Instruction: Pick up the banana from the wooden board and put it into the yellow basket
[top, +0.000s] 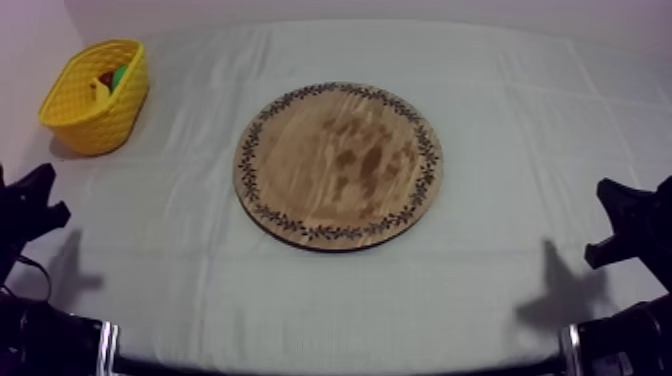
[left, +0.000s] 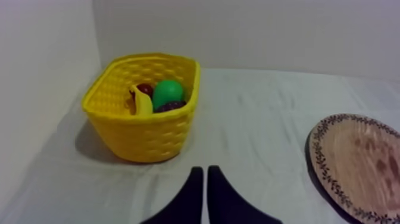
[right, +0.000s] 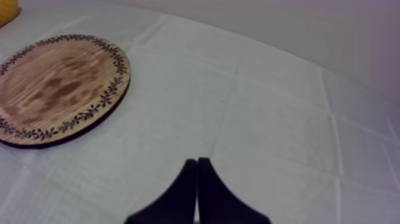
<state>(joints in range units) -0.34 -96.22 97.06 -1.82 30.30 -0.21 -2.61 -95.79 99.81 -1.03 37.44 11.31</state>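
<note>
Wooden board (top: 340, 165) bare; banana (left: 143, 103) lies in yellow basket (left: 138, 136), left of the board. Left end effector (left: 204, 171) and right end effector (right: 197, 161) both pressed together, empty. Placement judged complete; no move needed.

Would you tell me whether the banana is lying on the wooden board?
No, the wooden board is bare; the banana lies in the yellow basket.

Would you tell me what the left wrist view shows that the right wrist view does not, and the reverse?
Left wrist, not right: the banana, pear, grapes and small red fruit lying in the yellow basket, plus the left tool, shut on nothing. Right wrist, not left: the right tool, shut on nothing. Both: the wooden board on the cloth, and the basket, though the right wrist view catches just its yellow edge beyond the board.
</note>
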